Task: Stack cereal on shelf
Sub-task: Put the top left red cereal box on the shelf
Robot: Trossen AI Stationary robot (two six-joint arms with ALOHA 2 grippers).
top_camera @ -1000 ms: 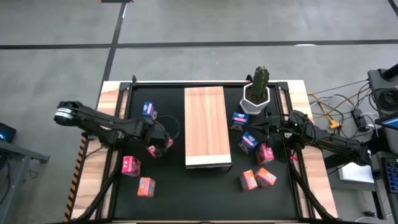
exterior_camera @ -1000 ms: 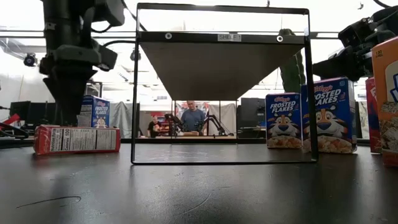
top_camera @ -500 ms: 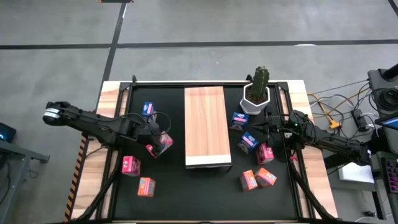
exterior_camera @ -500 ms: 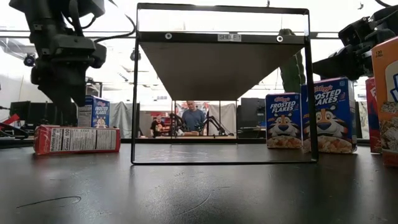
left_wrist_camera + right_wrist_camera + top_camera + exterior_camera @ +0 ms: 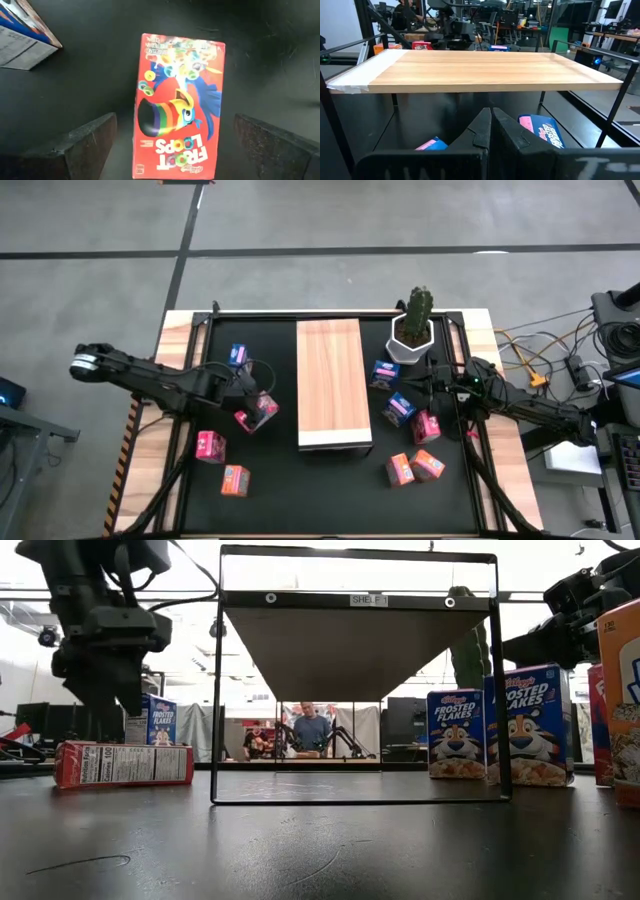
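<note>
While my left end effector (image 5: 170, 145) hangs spread wide above the Froot Loops box (image 5: 177, 105), that box lies flat on the black mat (image 5: 270, 480), clear of both fingers (image 5: 82, 145), with bare mat all round it. A blue box (image 5: 22, 32) stands near, toward one corner. The wooden shelf (image 5: 330, 380) runs down the worktop's middle, its pale front edge toward me, well apart from the box. My right end effector (image 5: 491, 127) rests closed beside the shelf's long edge, over two blue Frosted Flakes boxes (image 5: 542, 131).
</note>
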